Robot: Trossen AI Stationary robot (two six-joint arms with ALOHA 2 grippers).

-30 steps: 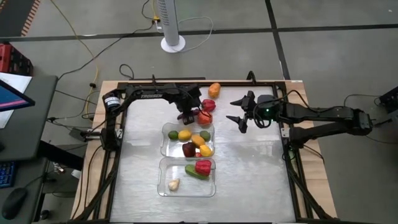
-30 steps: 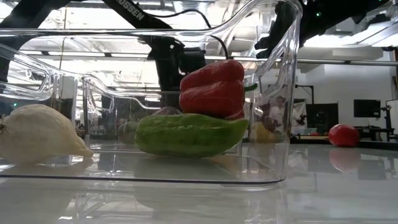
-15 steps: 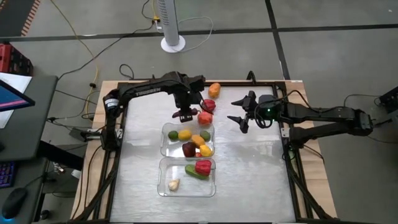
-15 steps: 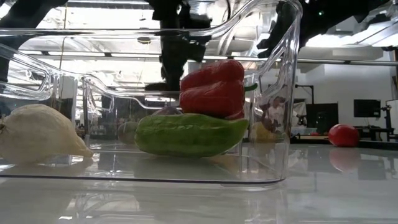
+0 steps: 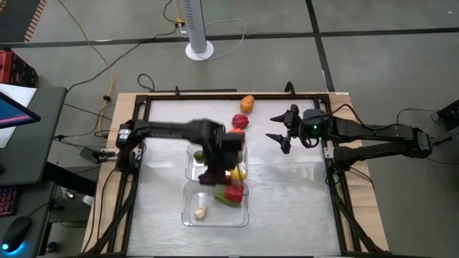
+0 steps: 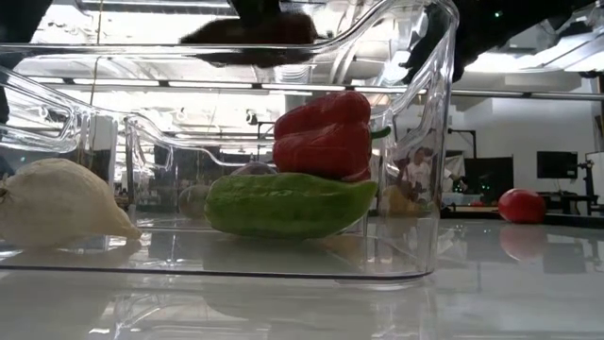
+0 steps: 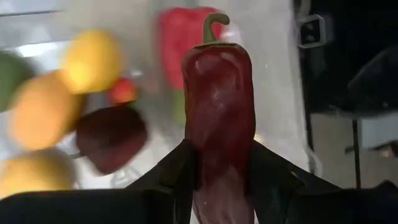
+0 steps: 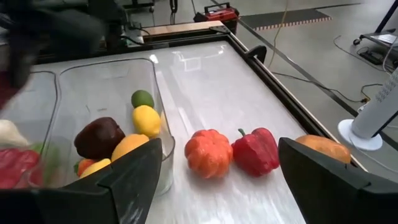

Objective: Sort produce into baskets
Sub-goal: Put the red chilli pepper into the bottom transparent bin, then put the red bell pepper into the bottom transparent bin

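My left gripper (image 5: pixel 214 175) hangs over the two clear baskets, shut on a dark red long pepper (image 7: pixel 217 106) with a green stem. The far basket (image 5: pixel 191 152) holds a lime, a lemon, orange and yellow pieces and a dark purple pepper (image 8: pixel 99 138). The near basket (image 5: pixel 188 209) holds a garlic bulb (image 6: pixel 57 203), a green cucumber (image 6: pixel 288 203) and a red pepper (image 6: pixel 321 132). My right gripper (image 5: pixel 282 132) is open and empty, to the right of the baskets. My left gripper pinches the dark red pepper's lower body (image 7: pixel 214 171) between its two fingers (image 7: pixel 177 171), one on each side. The fingers lie along the pepper, and its stem end (image 7: pixel 211 28) sticks out past them. The pepper is lifted clear above the baskets.
Three loose pieces lie on the table beyond the far basket: an orange-red pumpkin shape (image 8: pixel 208 152), a red pepper (image 8: pixel 256 151) and an orange piece (image 8: pixel 323 149). Bare table lies to the right of the baskets, under my right gripper.
My left gripper has risen from beside the loose pieces at the far basket's far edge. It has swung fast toward the table's near edge with the dark red pepper, and now stands over the baskets.
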